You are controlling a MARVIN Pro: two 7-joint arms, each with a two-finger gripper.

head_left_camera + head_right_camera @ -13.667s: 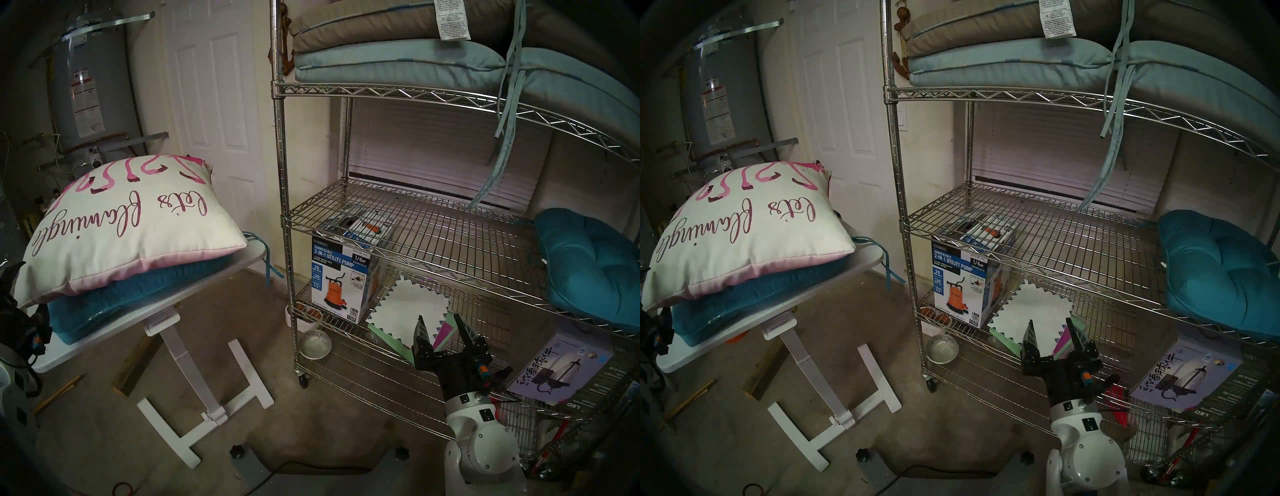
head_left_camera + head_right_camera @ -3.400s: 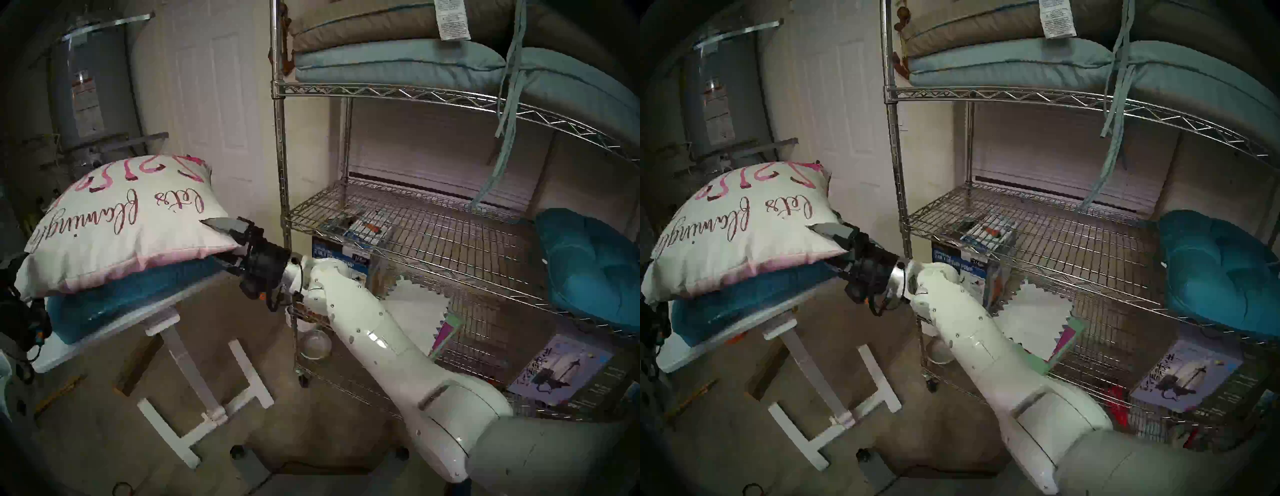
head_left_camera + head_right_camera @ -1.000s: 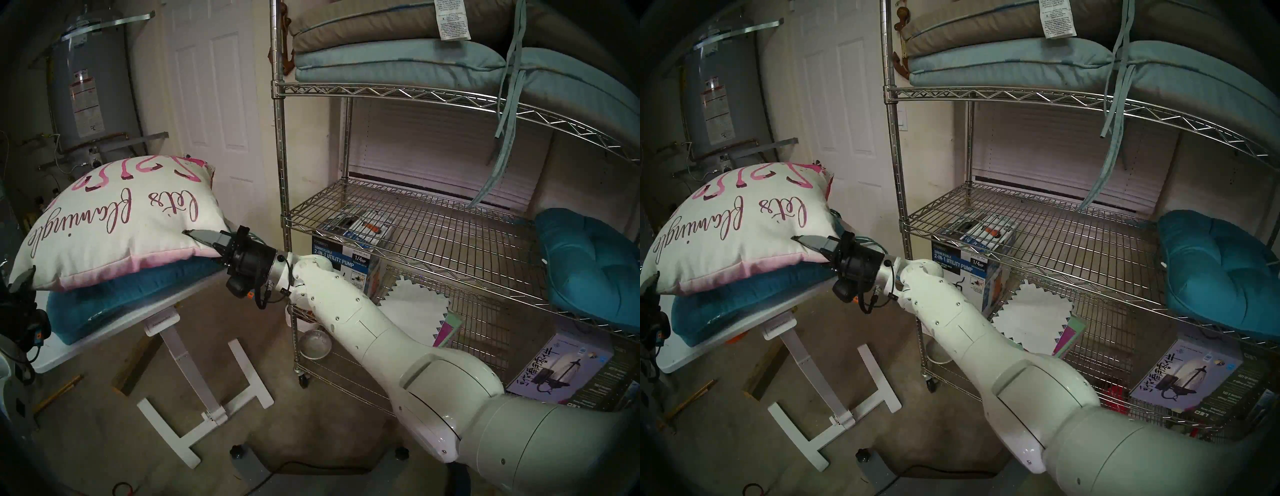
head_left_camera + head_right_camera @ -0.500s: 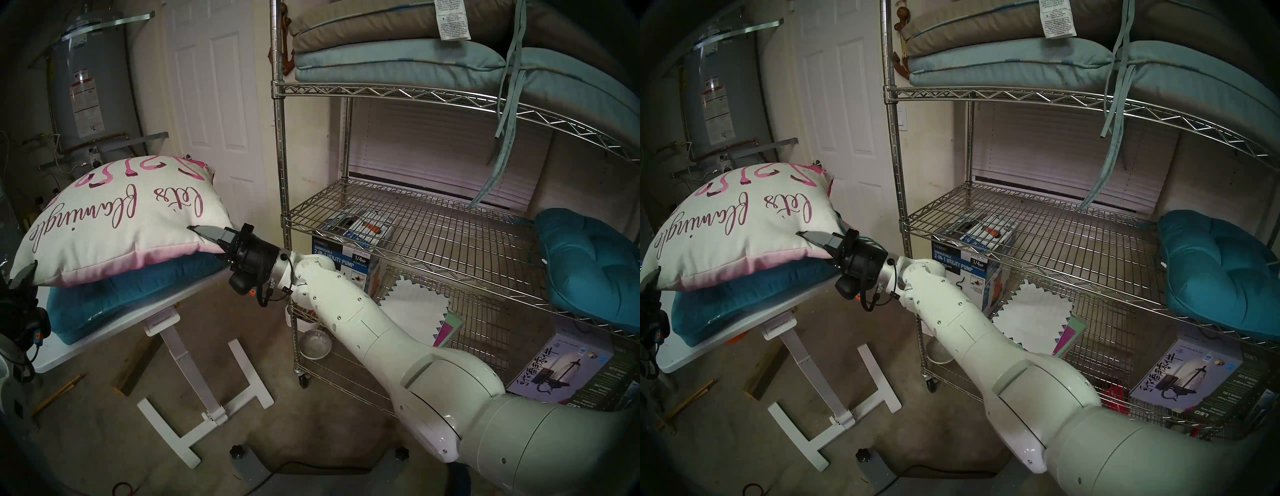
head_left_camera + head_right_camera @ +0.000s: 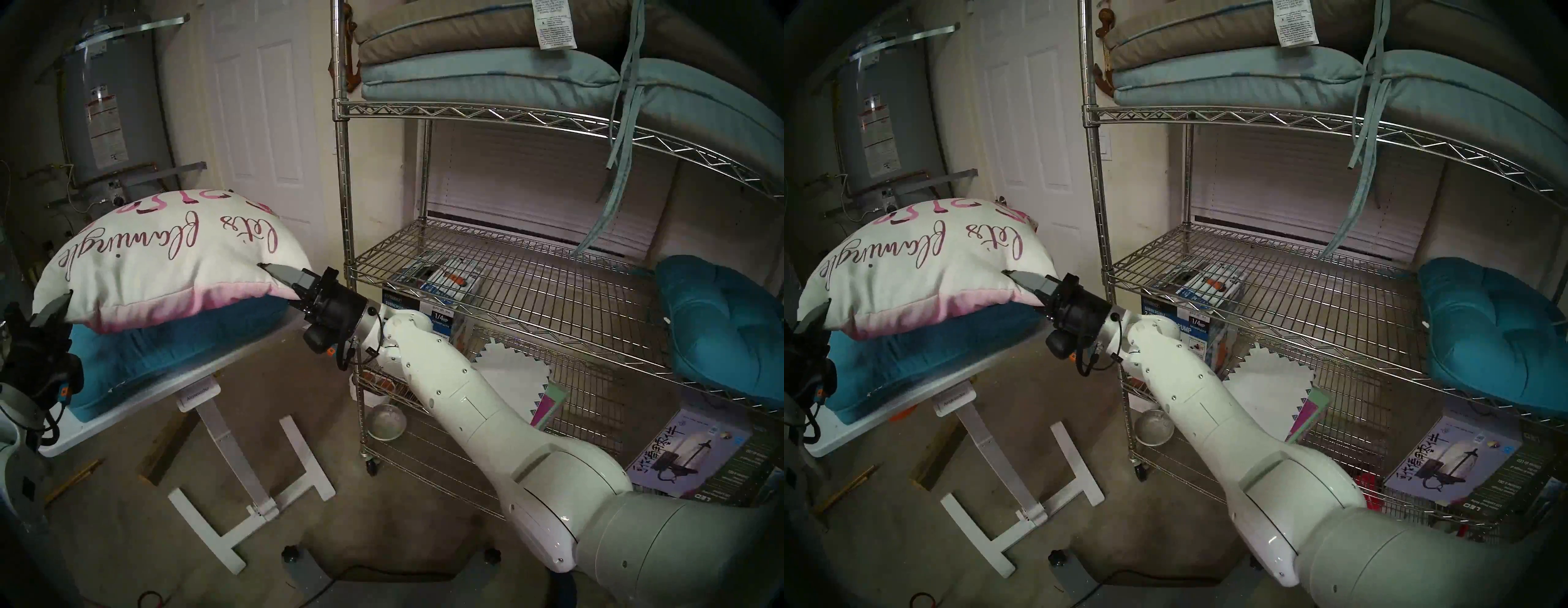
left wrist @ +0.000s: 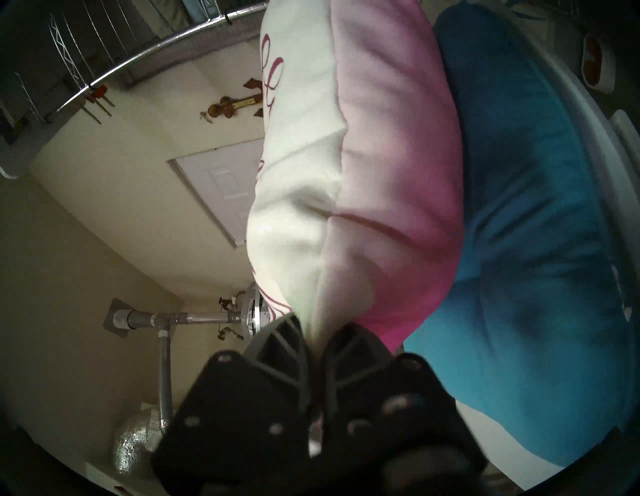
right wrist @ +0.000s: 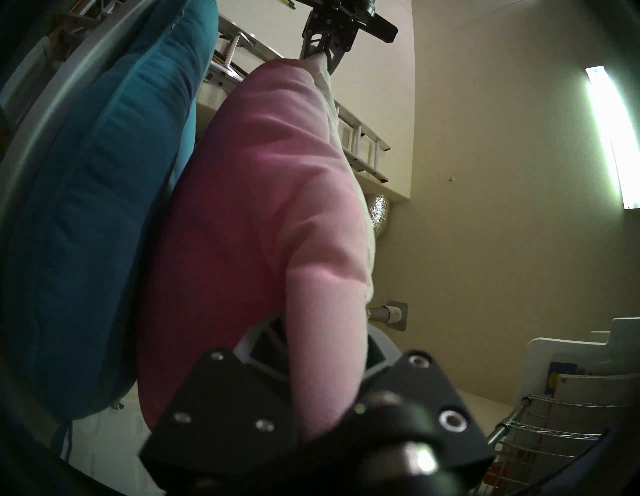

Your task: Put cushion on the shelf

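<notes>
Bare wire stretched across the shelf's [image 5: 500,271] middle tier, left of a teal seat cushion [image 5: 721,322]. Beside it, over the white desk [image 5: 140,395], the cushion [image 5: 169,271] was held by two corners, the left jaws [image 5: 53,312] and right jaws [image 5: 282,278] each clamped on fabric.

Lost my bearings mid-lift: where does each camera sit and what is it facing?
Head stereo left: head-high, looking down at cushion, shelf; both arms show.
Head stereo right: nearly the same, shifted sideways.
Left wrist: behind left tool, facing along the cushion's seam on its side; tool pinches a corner.
Right wrist: behind right tool, facing the pink underside; left tool visible at the far end.
Shared: both wrist views show the teal cushion underneath.
</notes>
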